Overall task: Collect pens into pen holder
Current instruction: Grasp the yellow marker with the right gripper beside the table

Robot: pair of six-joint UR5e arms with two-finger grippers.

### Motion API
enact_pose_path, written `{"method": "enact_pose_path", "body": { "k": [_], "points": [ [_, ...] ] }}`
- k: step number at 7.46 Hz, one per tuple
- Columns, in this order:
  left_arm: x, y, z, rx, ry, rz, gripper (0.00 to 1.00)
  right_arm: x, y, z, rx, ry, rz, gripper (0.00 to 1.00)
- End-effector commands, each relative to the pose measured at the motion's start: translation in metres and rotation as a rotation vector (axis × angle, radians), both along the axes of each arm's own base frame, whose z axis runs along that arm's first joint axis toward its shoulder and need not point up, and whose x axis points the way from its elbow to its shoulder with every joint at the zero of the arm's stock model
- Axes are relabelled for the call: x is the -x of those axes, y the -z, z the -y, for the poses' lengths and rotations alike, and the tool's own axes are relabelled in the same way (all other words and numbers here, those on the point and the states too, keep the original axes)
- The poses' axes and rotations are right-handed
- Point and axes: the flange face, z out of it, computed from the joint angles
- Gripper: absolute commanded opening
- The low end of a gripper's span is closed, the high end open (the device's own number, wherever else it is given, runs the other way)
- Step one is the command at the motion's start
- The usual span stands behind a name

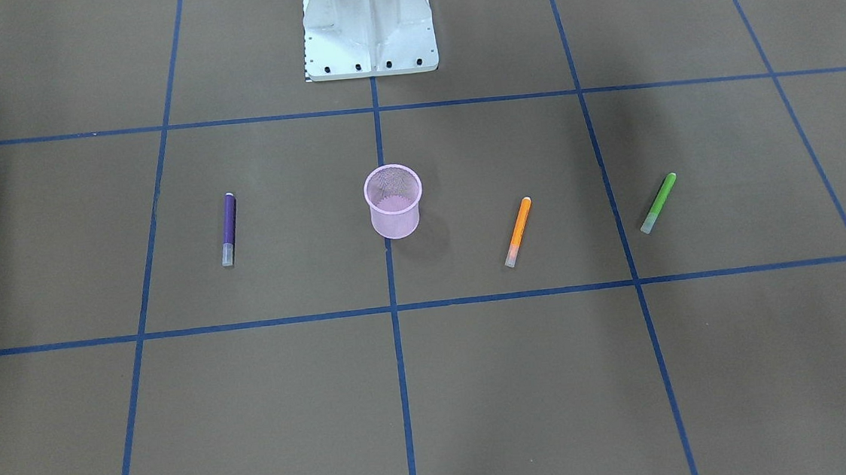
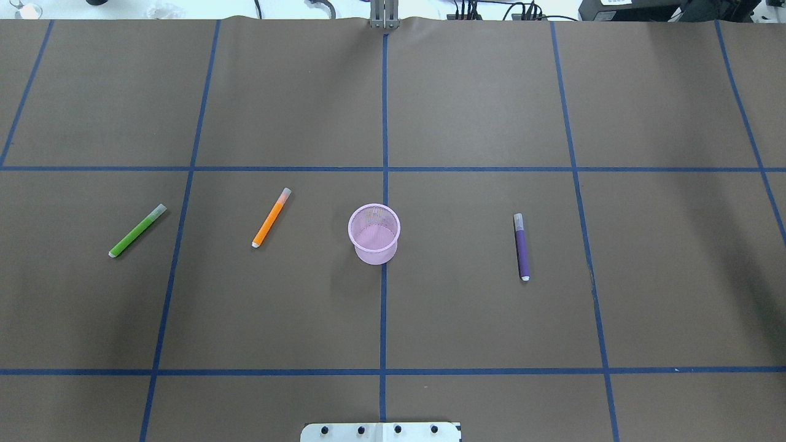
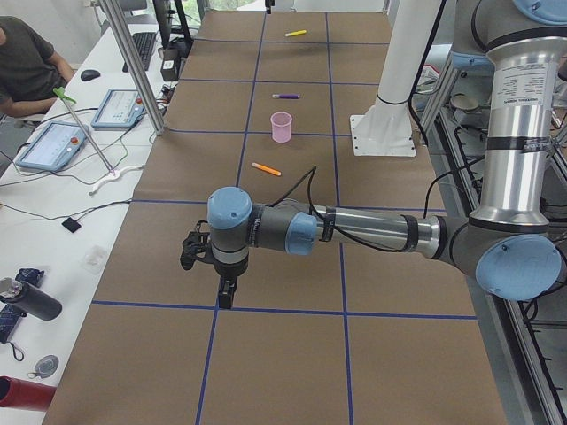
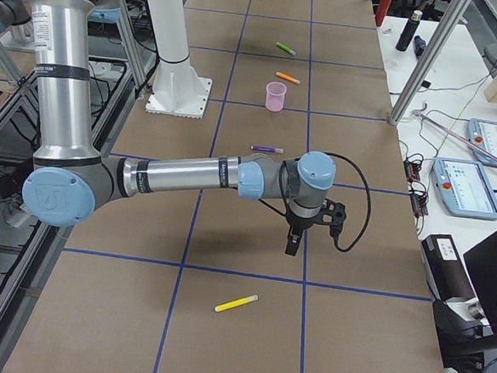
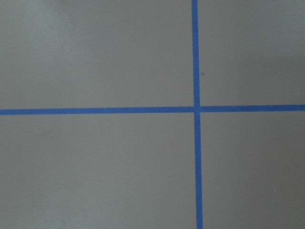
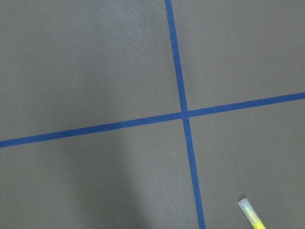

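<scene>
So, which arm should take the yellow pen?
Right: the right end effector hangs close to the yellow pen, seen in its wrist view; the left end effector is at the table's opposite end.

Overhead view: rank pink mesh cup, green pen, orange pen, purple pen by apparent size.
1. Pink wire-mesh cup: bulkiest.
2. Slim green pen, slim orange pen, slim purple pen: near-equal lengths, too alike to rank.

Blue tape lines [image 2: 384, 123] are crossing the brown table cover [image 2: 491, 92] in a grid. A person [image 3: 27, 62] in a dark shirt is sitting at the white side bench [image 3: 35, 239], where two teach pendants [image 3: 115, 108] and a black bottle [image 3: 31, 303] are lying.
</scene>
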Motion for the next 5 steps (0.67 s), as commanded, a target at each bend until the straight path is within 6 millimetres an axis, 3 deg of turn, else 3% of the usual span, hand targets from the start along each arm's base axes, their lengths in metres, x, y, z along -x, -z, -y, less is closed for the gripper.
{"method": "enact_pose_path", "body": {
  "k": [1,5],
  "points": [
    [-0.001,-0.0003,-0.0011,0.001,-0.004,0.004,0.99,-0.0005,0.001,0.0,-0.003,0.0,-0.001,1.0],
    [-0.0017,-0.0085,-0.0107,0.011,-0.007,0.004,0.99,-0.0009,0.0015,-0.0046,-0.002,-0.003,0.0,1.0]
  ]
}}
